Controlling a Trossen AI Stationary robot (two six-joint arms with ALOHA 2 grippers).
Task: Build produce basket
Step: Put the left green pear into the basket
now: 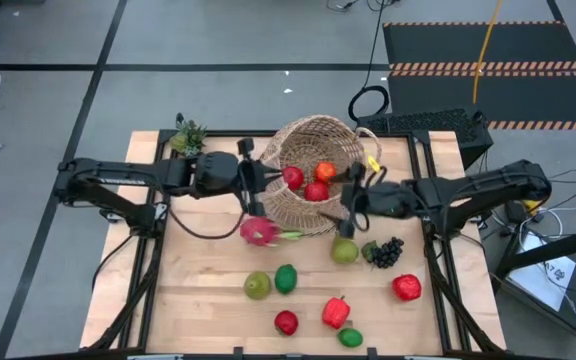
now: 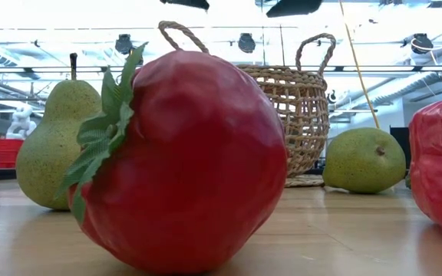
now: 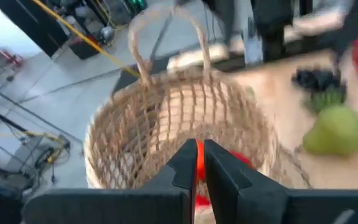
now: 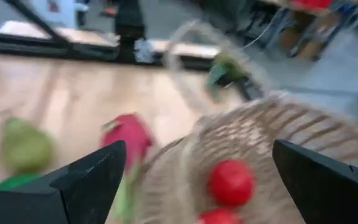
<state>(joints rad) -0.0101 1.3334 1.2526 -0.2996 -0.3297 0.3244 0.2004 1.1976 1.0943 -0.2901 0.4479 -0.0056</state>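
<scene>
Our left gripper (image 1: 264,178), pinched nearly shut, holds on at nine o'clock of the round tan wicker basket (image 1: 313,135); our right gripper (image 1: 349,205) gapes at four. Either arm could tip the basket, spilling its red fruit (image 1: 316,191).

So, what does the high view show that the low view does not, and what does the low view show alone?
Only the high view clearly shows both arms: the left gripper, nearly shut, at the left rim of the basket, and the right gripper, open, at its right rim. It also shows three red and orange fruits inside the basket, the pink dragonfruit, the dark grapes and the small spiky plant.

Only the low view shows the basket's loop handles from the side and the room behind.

Both show the basket and the green pears on the table.
</scene>
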